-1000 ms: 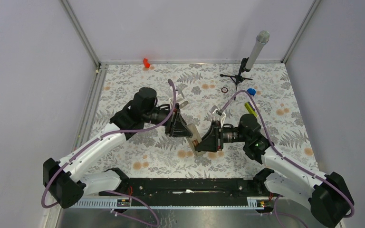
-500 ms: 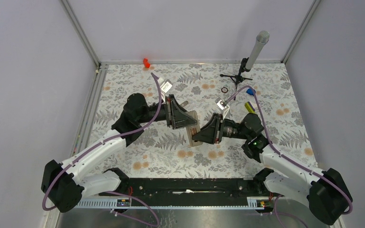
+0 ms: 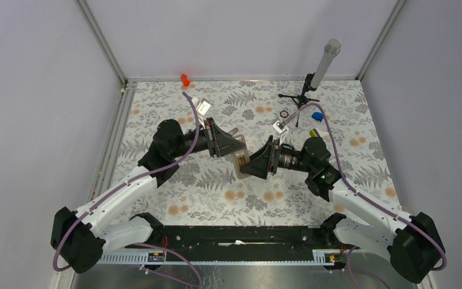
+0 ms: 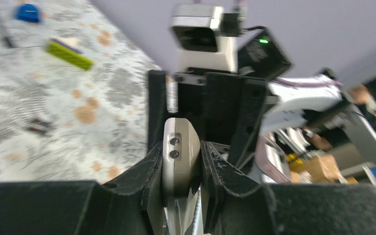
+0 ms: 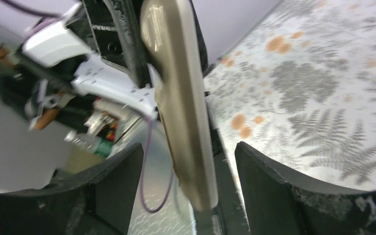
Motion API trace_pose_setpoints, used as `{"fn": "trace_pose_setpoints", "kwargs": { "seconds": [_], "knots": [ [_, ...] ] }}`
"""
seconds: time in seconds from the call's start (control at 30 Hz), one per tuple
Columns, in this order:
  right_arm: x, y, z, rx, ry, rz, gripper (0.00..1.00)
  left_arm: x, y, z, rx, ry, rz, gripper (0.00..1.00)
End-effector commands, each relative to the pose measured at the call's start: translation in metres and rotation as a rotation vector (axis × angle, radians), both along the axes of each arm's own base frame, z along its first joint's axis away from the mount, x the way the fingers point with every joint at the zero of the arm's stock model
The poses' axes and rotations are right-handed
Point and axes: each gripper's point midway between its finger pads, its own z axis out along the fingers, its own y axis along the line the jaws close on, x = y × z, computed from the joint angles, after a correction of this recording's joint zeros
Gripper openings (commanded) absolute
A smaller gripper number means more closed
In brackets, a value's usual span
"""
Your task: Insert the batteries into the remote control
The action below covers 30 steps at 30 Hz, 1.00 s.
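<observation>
Right in the middle of the overhead view, the two arms meet head-on above the fern-patterned table (image 3: pixel 374 155). The left hand (image 4: pixel 181 155) is clenched on the remote control (image 4: pixel 179 141). Its black fingers (image 4: pixel 149 169) press the two broad faces, so the beige handset stands on edge between them. The right hand (image 5: pixel 186 149) is spread wide around the handset's other end, with a gap on either side. A yellow-green bar (image 4: pixel 70 54) lies on the table at the upper left of the left wrist view.
</observation>
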Motion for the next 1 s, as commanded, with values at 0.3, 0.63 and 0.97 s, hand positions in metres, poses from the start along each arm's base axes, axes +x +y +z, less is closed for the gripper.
{"fn": "trace_pose_setpoints", "kwargs": {
  "seconds": [0.3,0.63,0.97],
  "knots": [
    [0.126,-0.096,-0.112,-0.764,0.035,-0.807,0.59,0.102,0.138,-0.071,0.339,0.100,0.890,0.00],
    [0.162,-0.121,-0.176,-1.098,0.019,-0.901,0.49,0.100,0.132,-0.078,0.341,0.130,0.788,0.00],
    [0.190,-0.129,-0.208,-1.223,0.091,-0.955,0.49,0.101,0.126,-0.090,0.329,0.176,0.718,0.00]
  ]
}}
